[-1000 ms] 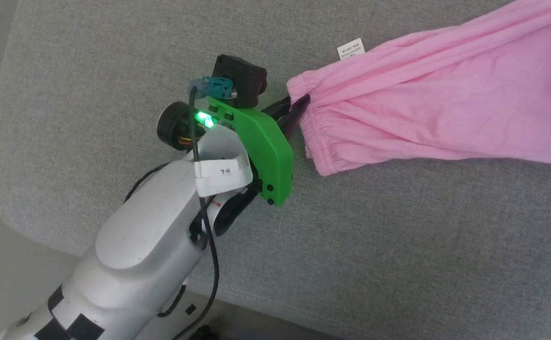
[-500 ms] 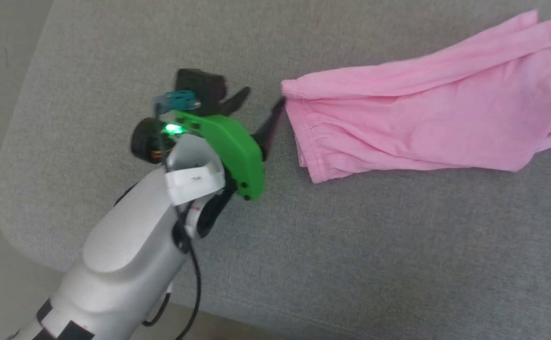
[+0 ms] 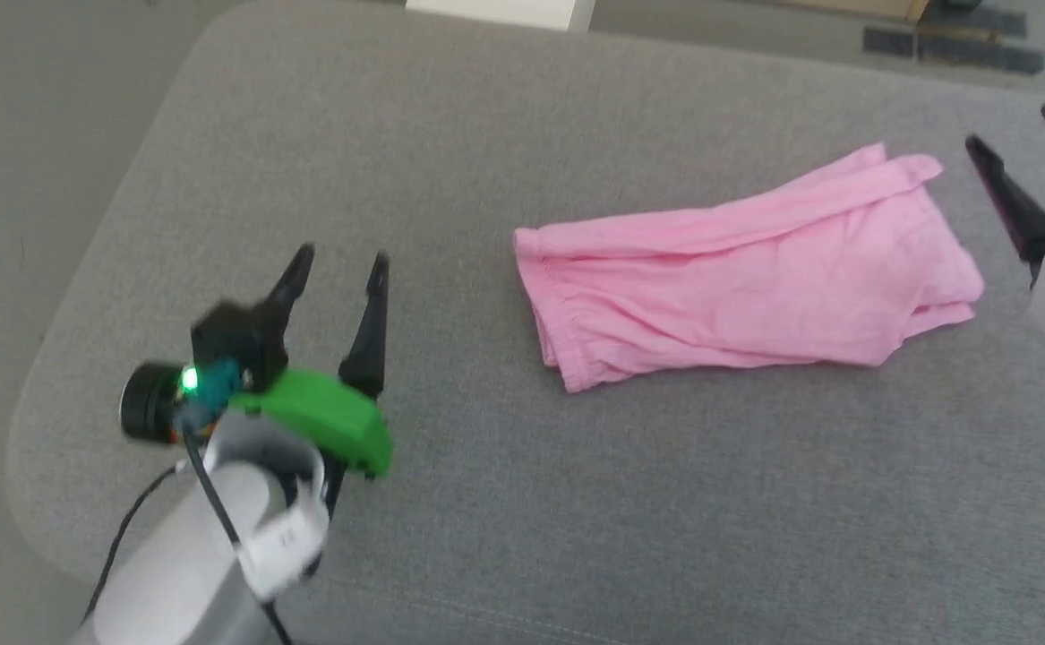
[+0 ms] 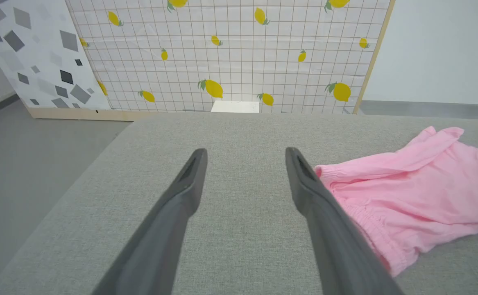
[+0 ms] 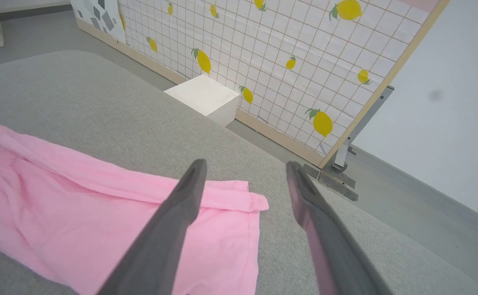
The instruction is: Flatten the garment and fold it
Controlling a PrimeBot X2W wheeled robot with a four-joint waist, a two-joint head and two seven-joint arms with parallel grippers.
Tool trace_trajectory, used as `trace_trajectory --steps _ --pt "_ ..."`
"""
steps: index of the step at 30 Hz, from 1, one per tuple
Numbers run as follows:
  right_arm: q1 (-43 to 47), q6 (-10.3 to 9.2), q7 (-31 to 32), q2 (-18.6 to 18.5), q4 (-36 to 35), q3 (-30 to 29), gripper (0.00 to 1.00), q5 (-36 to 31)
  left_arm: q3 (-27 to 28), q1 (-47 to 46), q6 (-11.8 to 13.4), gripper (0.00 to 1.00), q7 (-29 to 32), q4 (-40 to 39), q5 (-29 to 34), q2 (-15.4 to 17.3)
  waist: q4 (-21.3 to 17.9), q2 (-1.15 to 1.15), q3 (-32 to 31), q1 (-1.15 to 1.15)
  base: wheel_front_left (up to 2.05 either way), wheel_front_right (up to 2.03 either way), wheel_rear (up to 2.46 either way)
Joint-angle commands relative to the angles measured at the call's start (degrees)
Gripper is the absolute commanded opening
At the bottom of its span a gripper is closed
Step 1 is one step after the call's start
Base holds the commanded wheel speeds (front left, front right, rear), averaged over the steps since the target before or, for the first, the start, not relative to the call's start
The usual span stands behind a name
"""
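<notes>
pink garment (image 3: 737, 287), one; dark fingers (image 3: 368, 322), four

Grey fabric-covered surface (image 3: 504, 502) with rounded corners; pink garment (image 3: 737, 287) lies folded directly on it

The garment (image 3: 737, 287) at mid-frame is thin pink cloth, matt and softly creased, puckered along its gathered waistband (image 3: 544, 309). Under it, the grey cushion (image 3: 576, 502) is a coarser woven fabric, dull and finely grained. At lower left, the left gripper (image 3: 343, 256) has dark matt fingers (image 3: 368, 322) — plastic by the look — on a smooth green plastic bracket (image 3: 325, 425) with a slight sheen. The forearm shell (image 3: 146, 582) is pale, smooth and faintly glossy. Across the top of the right wrist view, the lemon-print screen (image 5: 263, 53) looks flat and matt, its frame (image 5: 386, 82) pale wood.
</notes>
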Motion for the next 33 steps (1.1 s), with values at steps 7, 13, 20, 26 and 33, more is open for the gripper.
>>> trace_trajectory --steps 7,13,20,26,33 --pt "6.11 -0.11 6.87 2.9 1.86 -5.22 1.0 0.02 -3.54 7.51 4.2 1.0 -4.79 -3.07 8.05 3.58 0.44 0.0 -2.55 0.01 0.0 0.0 0.0" --pt "6.64 -0.11 16.82 5.89 5.57 -12.68 1.0 0.48 -7.1 10.65 6.52 1.0 -6.64 -4.36 14.81 5.08 3.06 0.0 0.12 0.01 0.0 0.0 0.0" --pt "4.29 -0.11 26.27 8.03 10.43 -20.09 1.0 -3.65 -8.7 11.37 7.81 1.0 -7.58 -4.77 17.71 2.84 6.5 0.0 4.13 0.01 0.0 0.0 0.0" --pt "2.49 -0.11 30.84 8.55 13.0 -24.34 1.0 -7.89 -8.64 10.18 7.4 1.0 -7.87 -4.68 18.27 0.61 8.92 0.0 7.49 0.01 0.0 0.0 0.0" --pt "2.9 -0.11 35.53 9.63 12.79 -24.8 1.0 -9.24 -8.19 9.74 6.85 1.0 -7.97 -4.2 18.61 -1.24 10.29 0.0 9.99 0.01 0.0 0.0 0.0"
